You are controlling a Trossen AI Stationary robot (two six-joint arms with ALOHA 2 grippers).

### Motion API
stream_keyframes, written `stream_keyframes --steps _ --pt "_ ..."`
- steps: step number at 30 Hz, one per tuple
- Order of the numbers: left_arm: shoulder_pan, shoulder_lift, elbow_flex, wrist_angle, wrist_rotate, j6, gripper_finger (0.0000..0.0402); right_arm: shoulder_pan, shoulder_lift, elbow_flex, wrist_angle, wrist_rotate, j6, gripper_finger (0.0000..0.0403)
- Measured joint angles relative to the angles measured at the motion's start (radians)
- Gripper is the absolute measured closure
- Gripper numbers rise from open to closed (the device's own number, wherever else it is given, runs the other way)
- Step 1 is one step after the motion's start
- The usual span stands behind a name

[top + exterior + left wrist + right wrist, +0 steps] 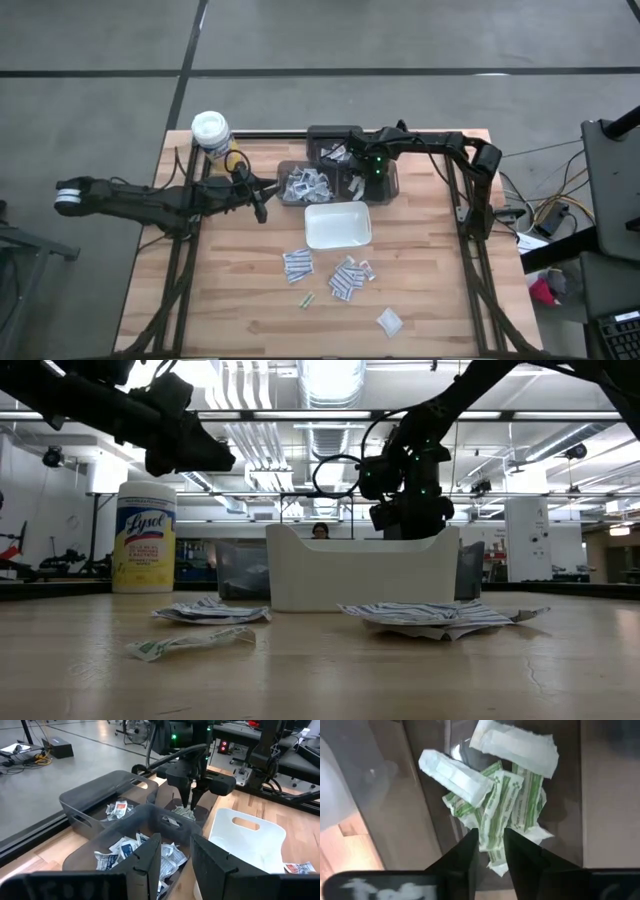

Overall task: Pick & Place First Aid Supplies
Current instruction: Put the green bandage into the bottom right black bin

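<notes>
**My right gripper over the green packets**

My right gripper (356, 184) hangs inside a dark bin (385, 188) at the back of the table (430, 290). The bin walls stand close on both sides, so there is little room to move sideways there. The front of the table is wide and bare, with only loose packets (346, 277) lying flat on the wood.

Right under my right fingers (466, 854) is a small heap of green-striped packets (507, 802). My fingers stand a little apart, with one green packet (493, 827) showing in the gap. I think it is not pinched, but the view is too close to be sure. Its long side runs in line with my fingers.

The white tray (337, 225) sits just in front of the bins. My left gripper (259, 200) waits beside the next bin (292, 190), which is full of white packets (125, 850), with its fingers (145, 862) partly apart and holding nothing. The yellow canister (212, 135) stands at the back left corner.
</notes>
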Motion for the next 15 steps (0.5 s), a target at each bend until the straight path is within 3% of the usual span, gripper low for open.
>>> stream_keyframes --steps 7,15 --pt "-0.001 0.0 0.0 0.0 0.033 -0.001 0.0294 0.0 -0.088 0.046 -0.086 0.001 0.005 0.0296" --pt "-0.014 0.0 0.002 0.001 0.116 -0.041 0.0294 0.0 -0.334 0.03 -0.078 -0.02 0.021 0.0311"
